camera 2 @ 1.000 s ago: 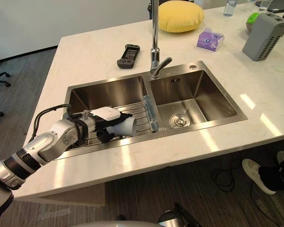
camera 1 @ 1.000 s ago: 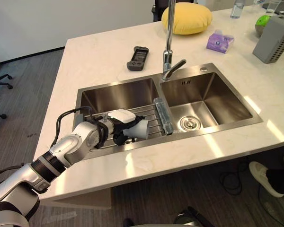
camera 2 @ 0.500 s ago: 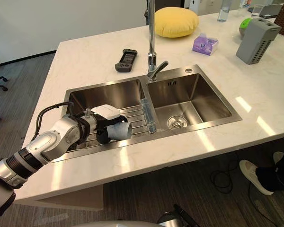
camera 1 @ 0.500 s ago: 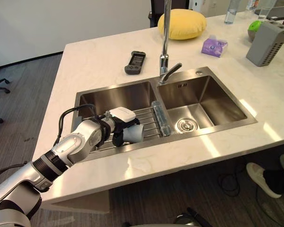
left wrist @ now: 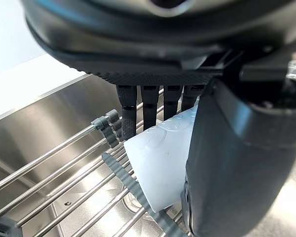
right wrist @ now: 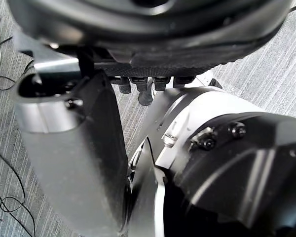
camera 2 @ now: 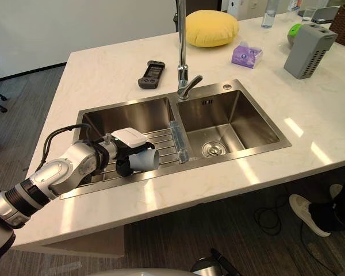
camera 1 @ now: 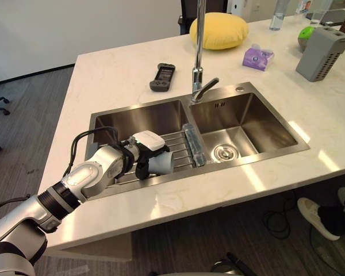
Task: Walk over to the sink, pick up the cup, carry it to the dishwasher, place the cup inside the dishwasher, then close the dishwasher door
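A pale blue-grey cup (camera 1: 162, 163) lies on its side just over the wire rack (camera 1: 181, 147) in the left basin of the steel double sink (camera 1: 144, 118). My left hand (camera 1: 141, 165) is partly closed around it, thumb with a white cover on top and dark fingers (left wrist: 148, 106) curled round the far side. In the left wrist view the cup (left wrist: 163, 163) sits between thumb and fingers, with the rack's bars below. My right hand (right wrist: 69, 148) hangs low over the floor, relaxed and holding nothing.
A tall faucet (camera 1: 198, 57) rises behind the sink's divider. On the pale counter lie a black remote (camera 1: 163, 76), a yellow cushion (camera 1: 218, 30), a purple pack (camera 1: 257, 56) and a grey box (camera 1: 322, 50). A person's shoe (camera 1: 313, 210) shows on the floor at right.
The view has shifted a little. My left hand has partly closed around the cup over the rack and has barely moved.
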`<state>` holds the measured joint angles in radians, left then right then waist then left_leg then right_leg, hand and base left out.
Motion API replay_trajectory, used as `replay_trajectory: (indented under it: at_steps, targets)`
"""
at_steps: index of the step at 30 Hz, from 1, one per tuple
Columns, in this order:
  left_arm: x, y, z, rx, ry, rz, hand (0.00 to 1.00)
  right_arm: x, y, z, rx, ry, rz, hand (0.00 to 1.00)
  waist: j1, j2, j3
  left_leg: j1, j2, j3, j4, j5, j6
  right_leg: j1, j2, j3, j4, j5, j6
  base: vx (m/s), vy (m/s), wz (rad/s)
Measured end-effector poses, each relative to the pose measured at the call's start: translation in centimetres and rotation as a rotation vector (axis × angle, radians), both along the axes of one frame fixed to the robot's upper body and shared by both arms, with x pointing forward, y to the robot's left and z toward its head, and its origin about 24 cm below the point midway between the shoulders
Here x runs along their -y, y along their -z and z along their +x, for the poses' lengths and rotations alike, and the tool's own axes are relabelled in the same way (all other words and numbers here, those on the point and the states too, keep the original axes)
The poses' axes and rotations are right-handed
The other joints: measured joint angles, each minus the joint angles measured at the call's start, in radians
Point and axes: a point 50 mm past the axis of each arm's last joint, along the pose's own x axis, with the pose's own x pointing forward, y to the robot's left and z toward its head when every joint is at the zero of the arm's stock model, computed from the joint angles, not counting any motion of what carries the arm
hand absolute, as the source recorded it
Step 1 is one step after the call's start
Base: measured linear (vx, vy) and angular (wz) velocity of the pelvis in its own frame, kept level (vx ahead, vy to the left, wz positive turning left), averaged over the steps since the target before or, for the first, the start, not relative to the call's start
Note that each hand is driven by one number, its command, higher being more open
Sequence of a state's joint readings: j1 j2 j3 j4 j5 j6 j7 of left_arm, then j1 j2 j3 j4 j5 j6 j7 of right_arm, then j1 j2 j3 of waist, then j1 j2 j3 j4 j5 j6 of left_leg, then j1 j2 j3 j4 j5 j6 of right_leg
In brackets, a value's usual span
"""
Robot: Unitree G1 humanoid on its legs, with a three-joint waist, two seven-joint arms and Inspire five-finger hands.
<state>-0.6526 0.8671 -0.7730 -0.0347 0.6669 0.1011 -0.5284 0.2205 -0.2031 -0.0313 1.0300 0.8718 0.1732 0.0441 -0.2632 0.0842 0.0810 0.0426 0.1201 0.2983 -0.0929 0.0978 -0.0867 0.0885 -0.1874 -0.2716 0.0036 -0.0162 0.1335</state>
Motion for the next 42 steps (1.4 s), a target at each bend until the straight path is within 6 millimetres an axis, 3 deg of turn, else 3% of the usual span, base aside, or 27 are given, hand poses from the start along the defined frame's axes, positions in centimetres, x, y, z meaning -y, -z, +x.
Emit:
replay_trajectory:
  at_steps: [18, 31, 42]
  targets:
    - [0.45, 0.76, -0.53, -0.096, -0.025, 0.004, 1.0, -0.08, -0.05, -0.07, 0.004, -0.005, -0.008, 1.0, -0.001, -0.006, -0.001, 0.002, 0.002, 0.002, 0.0, 0.0, 0.0, -0.003, 0.003, 0.02, 0.008, -0.008, -0.01, 0.0, 0.0, 0.0]
    - [0.25, 0.7, -0.18, -0.093, -0.033, 0.02, 1.0, -0.26, -0.11, 0.19, 0.008, -0.006, -0.01, 1.0, -0.006, -0.024, 0.009, 0.017, 0.001, -0.004, -0.001, 0.0, -0.001, 0.007, 0.003, 0.015, 0.005, -0.006, -0.006, 0.0, 0.0, 0.0]
    - [0.94, 0.9, -0.36, -0.039, 0.023, -0.02, 1.0, -0.29, -0.14, 0.11, 0.007, 0.009, -0.011, 1.0, -0.009, -0.023, 0.016, 0.012, 0.0, -0.012, -0.001, -0.001, -0.003, 0.013, 0.003, 0.011, -0.007, -0.011, -0.007, 0.0, 0.0, 0.02]
